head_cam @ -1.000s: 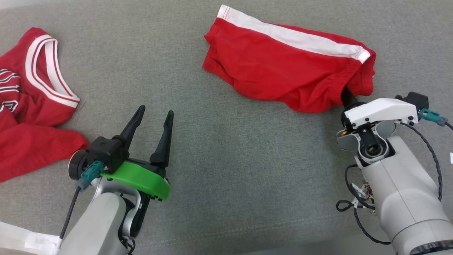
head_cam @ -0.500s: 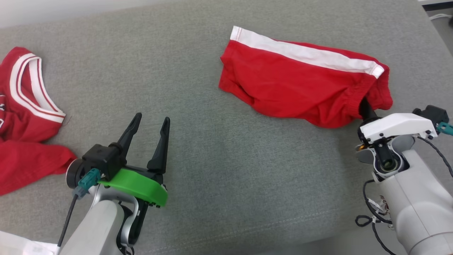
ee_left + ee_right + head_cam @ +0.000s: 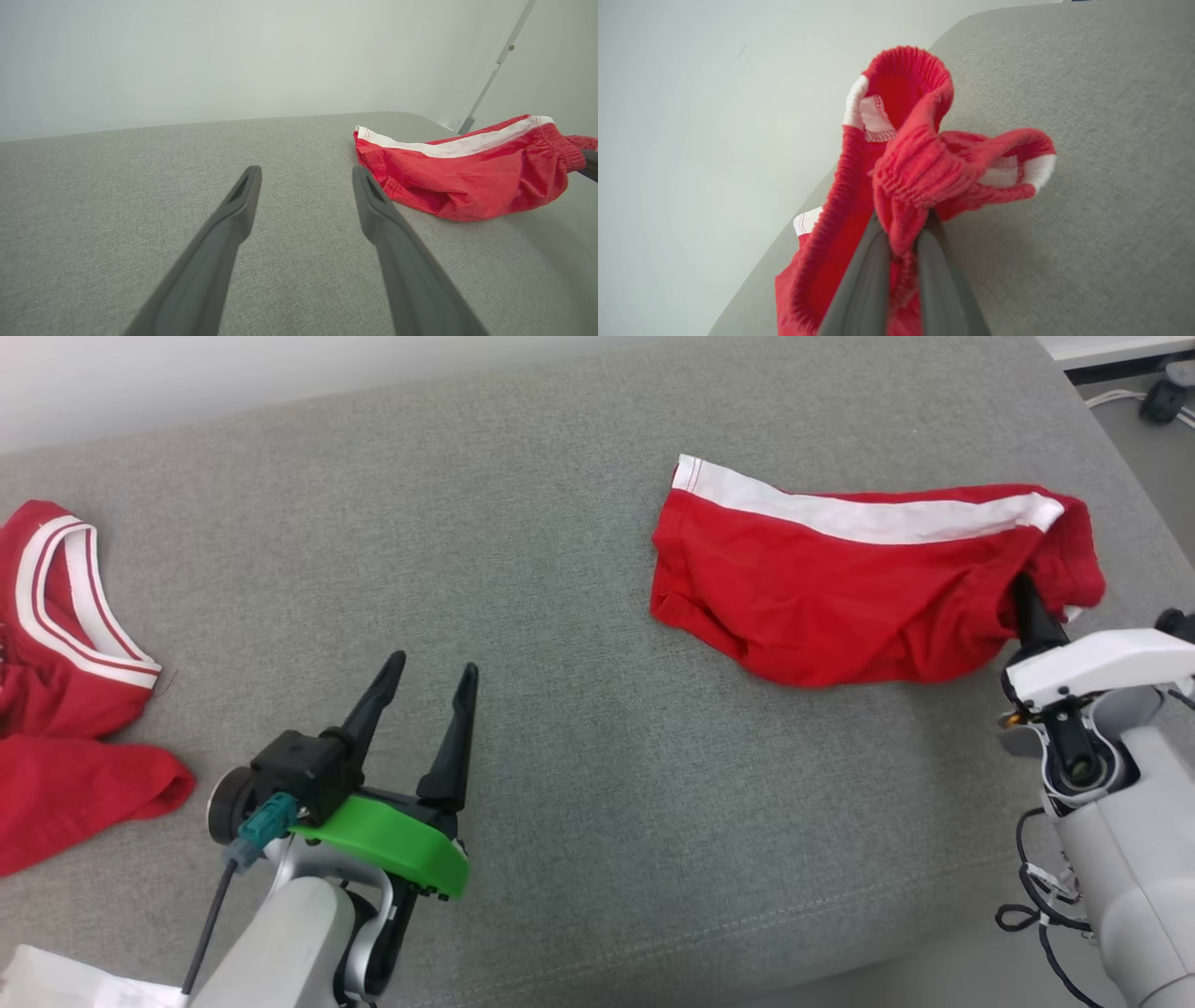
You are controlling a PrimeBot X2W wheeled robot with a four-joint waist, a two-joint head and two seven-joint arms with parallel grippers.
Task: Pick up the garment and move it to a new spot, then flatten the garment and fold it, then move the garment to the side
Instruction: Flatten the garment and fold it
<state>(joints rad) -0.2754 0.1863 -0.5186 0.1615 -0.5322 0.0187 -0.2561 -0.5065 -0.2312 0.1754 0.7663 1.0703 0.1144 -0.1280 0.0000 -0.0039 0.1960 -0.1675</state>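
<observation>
The red shorts [image 3: 822, 607] have slid rightward, waistband pinched tight in the right hand [image 3: 903, 228]; the left hand [image 3: 433, 665], lower left, gapes empty.

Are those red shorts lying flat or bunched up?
Bunched up: the red shorts lie rumpled on the grey cushion, their elastic waistband pinched in the right gripper.

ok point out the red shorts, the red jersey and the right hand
red shorts [image 3: 840, 588], head view, middle of red panel
red jersey [image 3: 84, 789], head view, lower red fold
right hand [image 3: 903, 233], right wrist view, between fingertips pinching the waistband
</observation>
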